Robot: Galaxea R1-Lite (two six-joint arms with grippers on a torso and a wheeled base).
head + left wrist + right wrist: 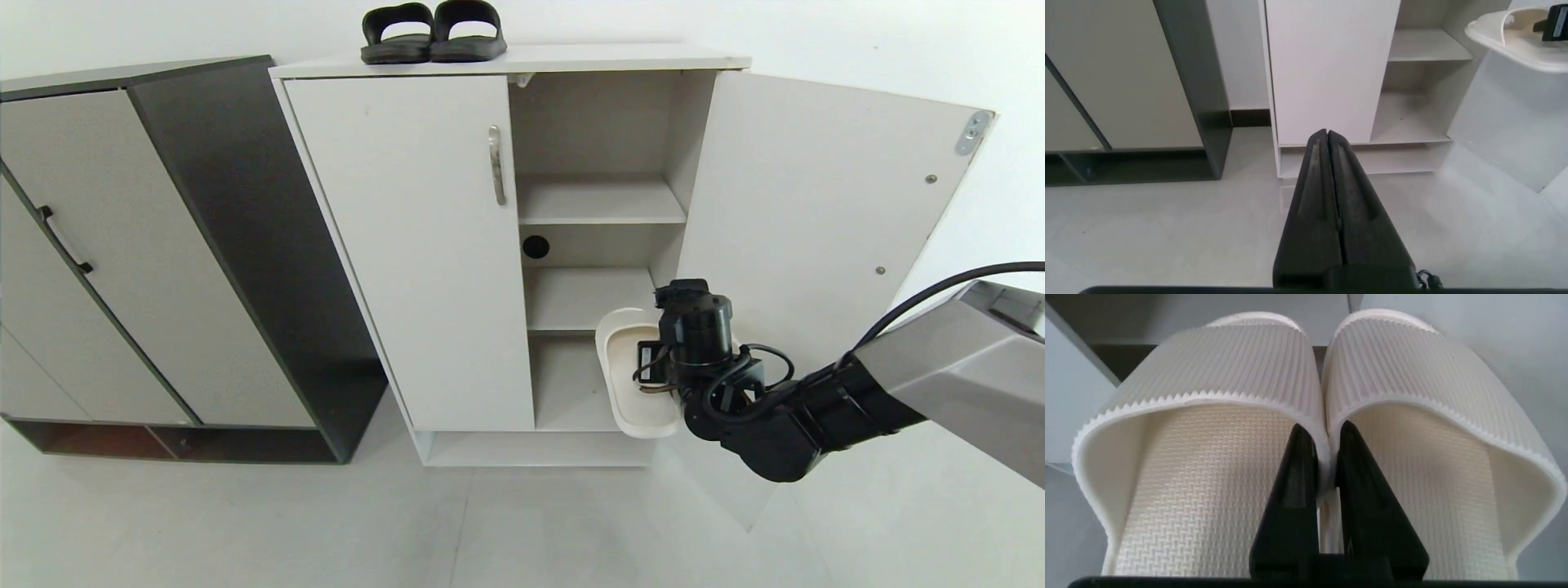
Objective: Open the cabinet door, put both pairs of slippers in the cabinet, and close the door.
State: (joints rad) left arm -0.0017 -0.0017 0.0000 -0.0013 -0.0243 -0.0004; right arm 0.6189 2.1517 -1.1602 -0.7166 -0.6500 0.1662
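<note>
The white cabinet (408, 245) has its right door (816, 220) swung open and its left door closed. A pair of black slippers (433, 33) rests on the cabinet top. My right gripper (653, 367) is shut on the white slippers (633, 384), holding them in front of the lower shelf opening. In the right wrist view the fingers (1294, 498) pinch the touching inner edges of the white slippers (1208, 457). My left gripper (1327, 139) is shut with nothing in it, hanging above the floor before the cabinet (1331, 73), with the white slippers (1527, 45) farther off.
A grey and dark cabinet (122, 261) stands to the left of the white one, doors closed. Inside the open half are several bare shelves (600, 200). The light floor (408, 531) lies open in front.
</note>
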